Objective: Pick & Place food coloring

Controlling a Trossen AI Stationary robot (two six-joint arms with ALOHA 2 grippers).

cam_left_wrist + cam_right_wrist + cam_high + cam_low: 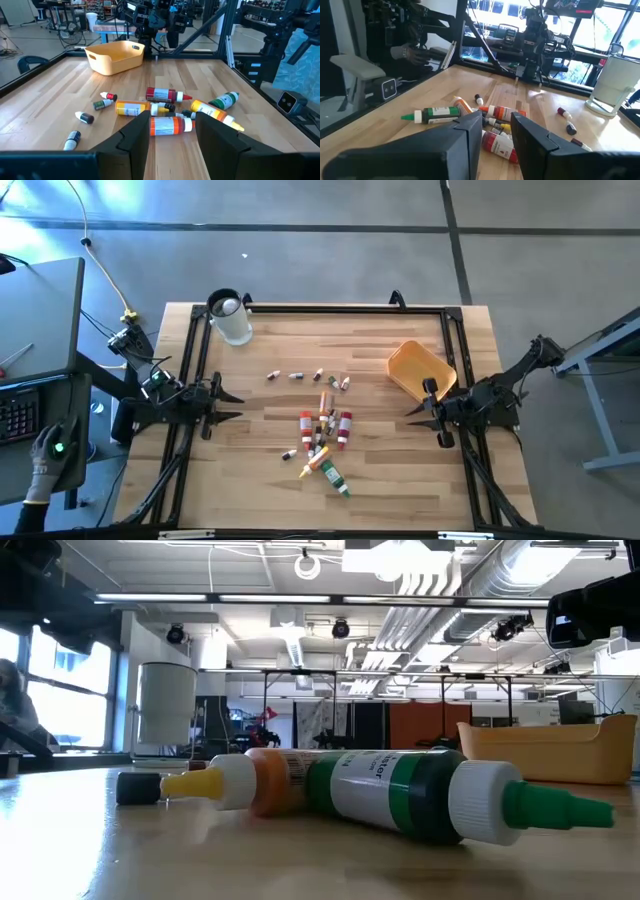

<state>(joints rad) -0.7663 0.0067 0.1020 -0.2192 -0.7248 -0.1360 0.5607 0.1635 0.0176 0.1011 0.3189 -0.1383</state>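
Many small food coloring bottles (322,435) lie scattered mid-table, none in the yellow tray (420,370) at the right; they look light, hard plastic, round and prob. slippery (apt to roll), so grip across the labelled body, not the tapered cap. Left gripper (232,405) and right gripper (412,413) hover at the table's sides, both parted w/ nothing held; the green-capped bottle (420,798) lies on its side.

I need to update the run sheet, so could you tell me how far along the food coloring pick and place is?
Nothing looks done yet: the bottles lie scattered on the table, and no bottle shows in the visible part of the orange-yellow tray. Nothing is in hand: the left gripper and right gripper sit empty at the table's sides. Every bottle is left, including the green-capped one.
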